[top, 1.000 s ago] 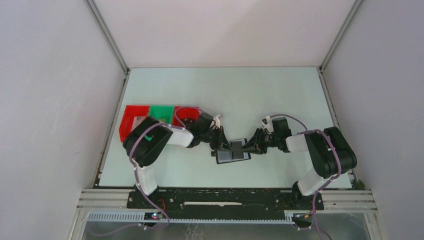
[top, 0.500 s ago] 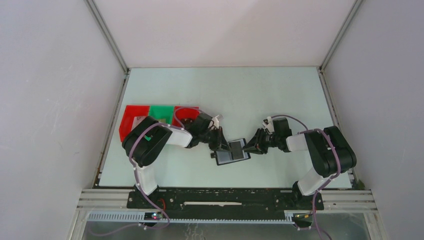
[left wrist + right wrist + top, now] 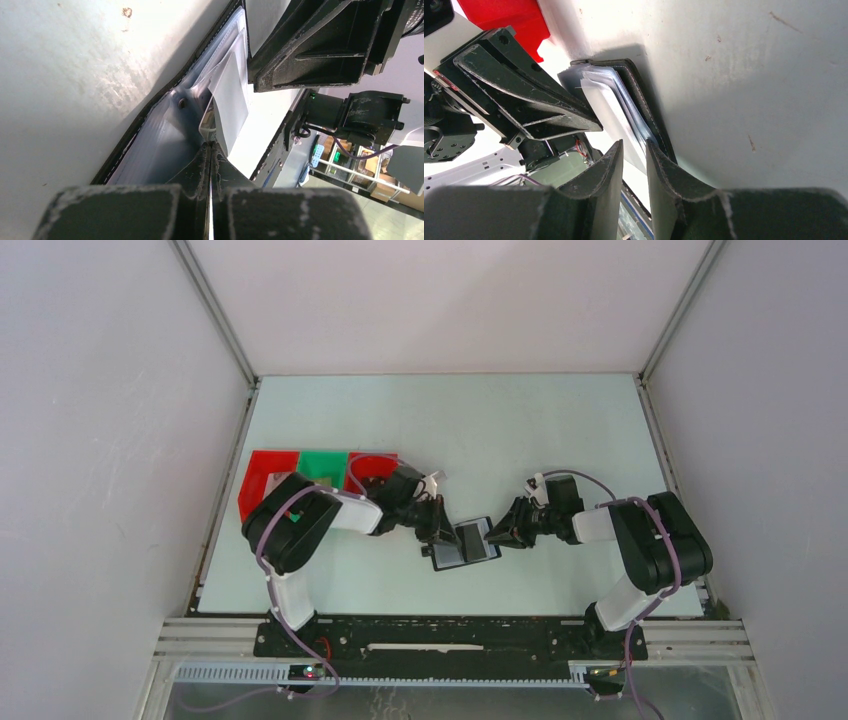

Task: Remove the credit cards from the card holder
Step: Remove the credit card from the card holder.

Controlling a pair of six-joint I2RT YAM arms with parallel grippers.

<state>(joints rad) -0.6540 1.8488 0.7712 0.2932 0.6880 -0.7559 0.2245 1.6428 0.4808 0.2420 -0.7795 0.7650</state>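
While pressed together on credit card (image 3: pixel 230 100), left gripper (image 3: pixel 210 148) at card holder (image 3: pixel 478 554) left edge | right gripper (image 3: pixel 634 146) at card holder right edge, fingers a slit apart, hold unclear

One card holder (image 3: pixel 466 553) lies on the one table (image 3: pixel 450 420). Only one credit card (image 3: pixel 470 534) can be counted for sure, a pale one standing out of the holder's clear sleeves; whether more sit inside them cannot be told. There are three trays in a row at about ten o'clock from the holder: one red tray (image 3: pixel 262 478) at the row's nine o'clock end, one green tray (image 3: pixel 322 462) in the middle, and a second red tray (image 3: pixel 372 466) at the three o'clock end. There are two arms and two grippers: the left gripper (image 3: pixel 449 534) at nine o'clock of the holder, the right gripper (image 3: pixel 497 534) at three o'clock, two fingers apiece.
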